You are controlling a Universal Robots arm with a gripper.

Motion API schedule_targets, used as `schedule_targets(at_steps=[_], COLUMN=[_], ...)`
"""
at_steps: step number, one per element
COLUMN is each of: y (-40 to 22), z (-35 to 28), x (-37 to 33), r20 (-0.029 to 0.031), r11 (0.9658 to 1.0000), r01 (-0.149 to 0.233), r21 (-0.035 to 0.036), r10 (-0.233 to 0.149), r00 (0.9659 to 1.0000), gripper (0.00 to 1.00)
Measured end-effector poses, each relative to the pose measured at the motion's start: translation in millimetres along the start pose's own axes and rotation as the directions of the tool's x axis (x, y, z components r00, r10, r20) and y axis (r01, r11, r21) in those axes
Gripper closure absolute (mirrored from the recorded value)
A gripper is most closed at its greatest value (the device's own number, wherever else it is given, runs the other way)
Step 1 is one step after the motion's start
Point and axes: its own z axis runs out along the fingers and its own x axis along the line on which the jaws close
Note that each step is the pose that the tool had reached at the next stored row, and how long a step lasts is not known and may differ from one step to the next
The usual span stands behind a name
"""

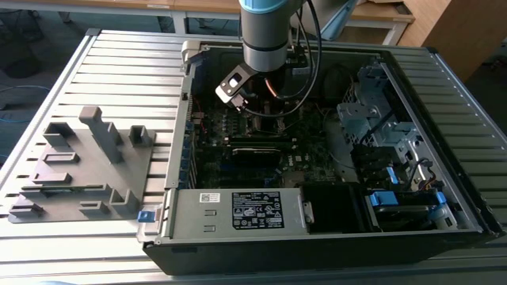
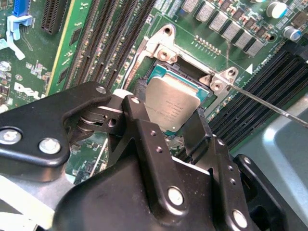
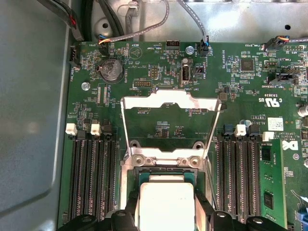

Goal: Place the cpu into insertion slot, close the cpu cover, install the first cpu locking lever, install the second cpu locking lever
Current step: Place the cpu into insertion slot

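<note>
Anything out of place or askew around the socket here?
Nothing stands out. The gripper holds the cpu lined up with the insertion slot, and the cpu cover stands swung open, clear of it, with no visible damage.

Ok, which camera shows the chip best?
The second wrist view: the chip shows its grey metal top, gripped on two sides by the claw at the socket. The first wrist view has it as a pale square in the claw. In the exterior view the arm covers that spot.
</note>
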Motion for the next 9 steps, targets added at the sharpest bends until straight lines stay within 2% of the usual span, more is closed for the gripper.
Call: schedule_targets(at_steps=[9], y=[0.3], z=[0.7], x=[0.0], r20=[0.0003], r11=[1.0000], r01=[-0.001], r21=[0.0001], r10=[0.001], r00=[1.0000], gripper=[0.46])
